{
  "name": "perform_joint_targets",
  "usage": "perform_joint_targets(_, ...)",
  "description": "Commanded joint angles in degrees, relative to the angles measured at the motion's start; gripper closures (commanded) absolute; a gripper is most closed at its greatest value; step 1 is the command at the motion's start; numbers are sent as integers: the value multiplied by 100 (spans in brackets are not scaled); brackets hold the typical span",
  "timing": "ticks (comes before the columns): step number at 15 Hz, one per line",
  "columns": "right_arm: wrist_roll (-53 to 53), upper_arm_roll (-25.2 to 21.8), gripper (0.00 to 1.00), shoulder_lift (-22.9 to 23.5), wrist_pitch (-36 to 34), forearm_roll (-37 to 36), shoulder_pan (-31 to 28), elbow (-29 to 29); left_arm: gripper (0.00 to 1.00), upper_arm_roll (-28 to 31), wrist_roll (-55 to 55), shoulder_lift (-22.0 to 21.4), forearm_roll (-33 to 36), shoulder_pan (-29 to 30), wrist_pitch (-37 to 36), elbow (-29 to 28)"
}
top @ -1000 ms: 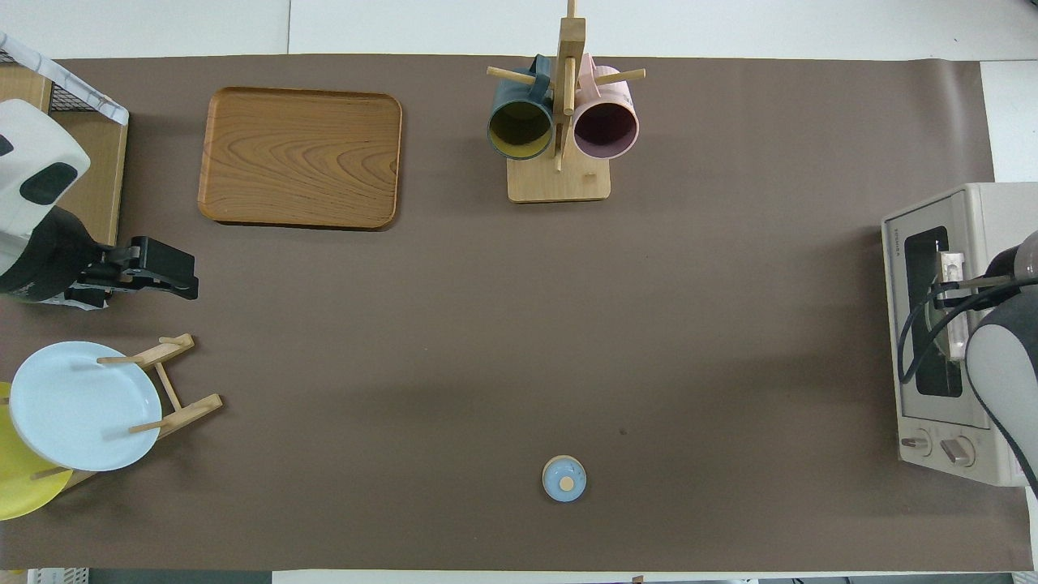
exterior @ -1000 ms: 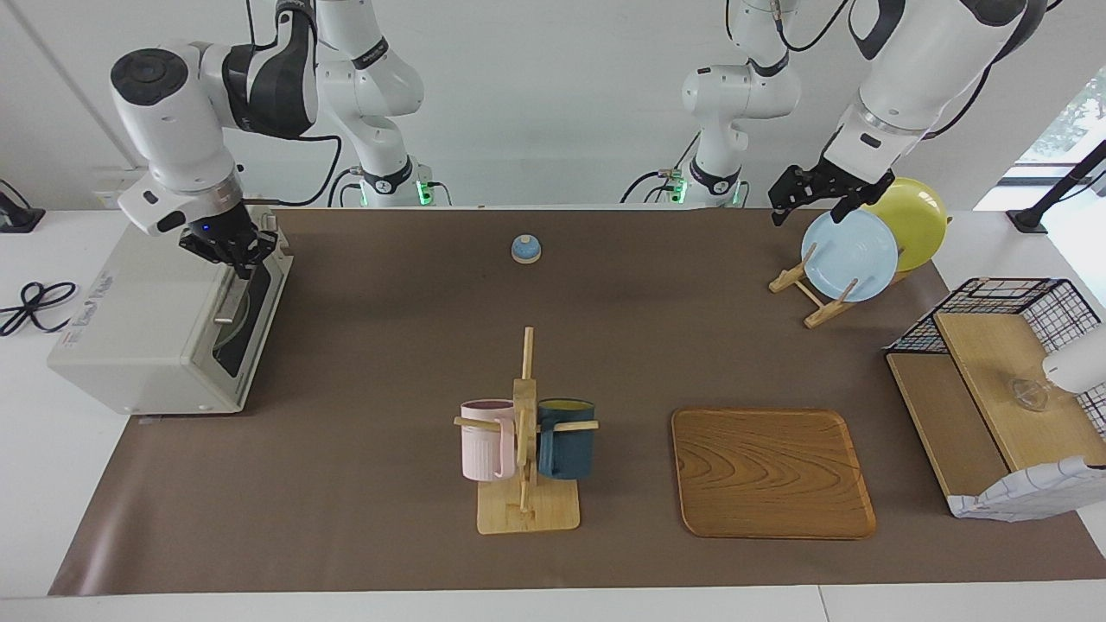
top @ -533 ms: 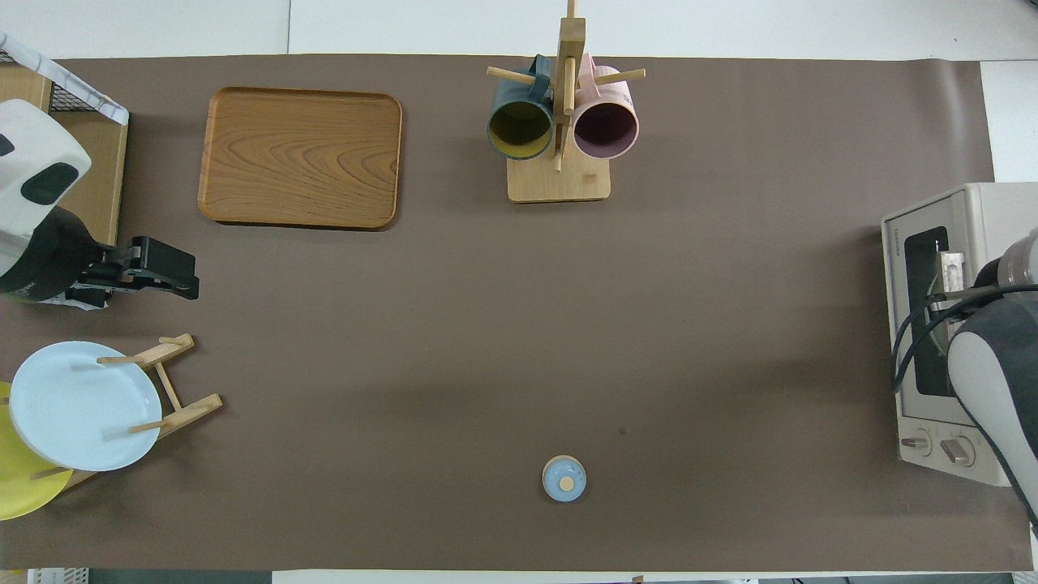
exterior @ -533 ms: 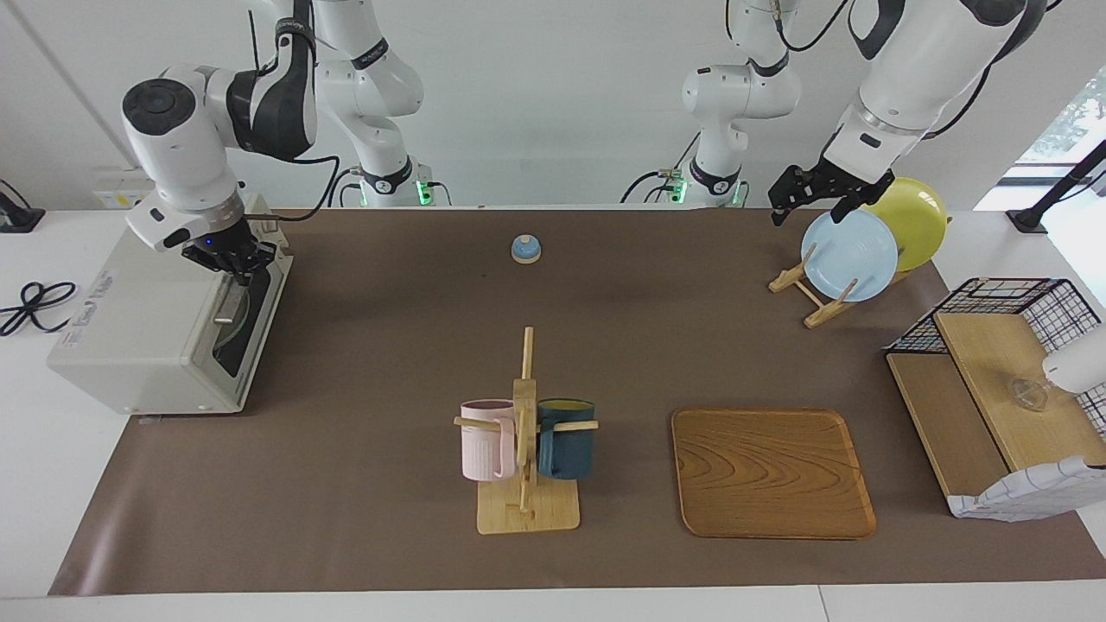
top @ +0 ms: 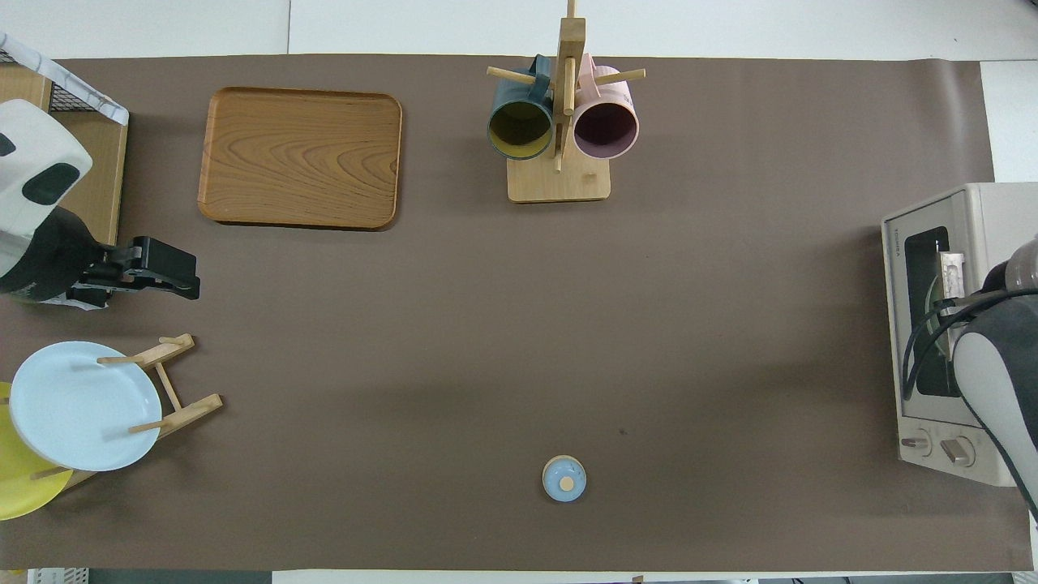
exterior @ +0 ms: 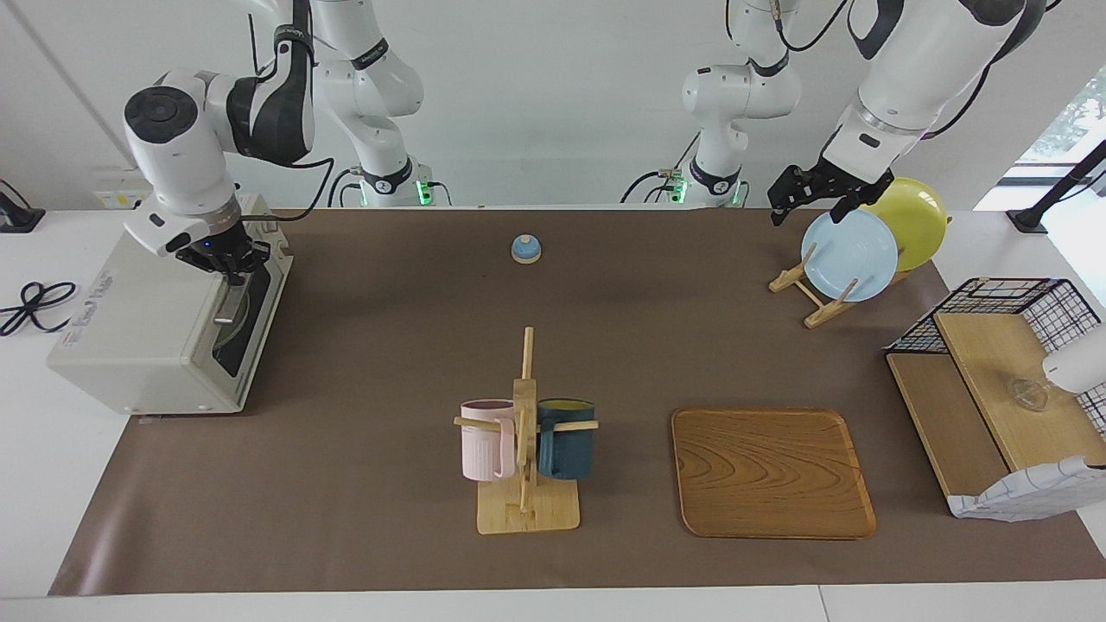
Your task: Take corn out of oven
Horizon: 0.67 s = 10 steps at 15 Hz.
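Observation:
The off-white oven (exterior: 143, 333) stands at the right arm's end of the table, its dark glass door (exterior: 252, 321) closed. The corn is hidden. My right gripper (exterior: 233, 269) is shut, its tips down at the end of the metal bar handle (exterior: 227, 307) nearer to the robots; whether it grips the bar I cannot tell. In the overhead view the right arm covers most of the handle (top: 949, 268) and hides that gripper. My left gripper (exterior: 810, 206) hangs open and empty over the mat beside the plate rack (exterior: 808, 289), waiting.
A mug tree (exterior: 524, 432) with a pink and a dark blue mug stands mid-table. A wooden tray (exterior: 772, 473) lies beside it. A small blue knob-topped lid (exterior: 525, 249) sits near the robots. The rack holds a light blue and a yellow plate. A wire basket (exterior: 1007, 380) stands at the left arm's end.
The right arm's wrist has turned and shifted a little over the oven's top edge, the gripper staying at the handle. The door has not moved. The left arm is still.

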Motion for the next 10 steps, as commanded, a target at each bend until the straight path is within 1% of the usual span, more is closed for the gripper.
perform_joint_targets(1, -133, 40, 100, -19, 177, -116, -107, -274, 0, -32, 18, -81, 100, 6, 45, -41)
perform_joint_targets(4, -107, 49, 100, 25, 519, -89, -36, -432, 0, -32, 18, -81, 100, 6, 45, -41)
perform_joint_targets(7, -81, 58, 100, 174, 686, -37, 7, -442, 0, -32, 18, -72, 100, 6, 53, -41)
perform_joint_targets(10, -45, 49, 100, 289, 792, 103, 174, -442, 0, -32, 18, -81, 100, 6, 53, -41)
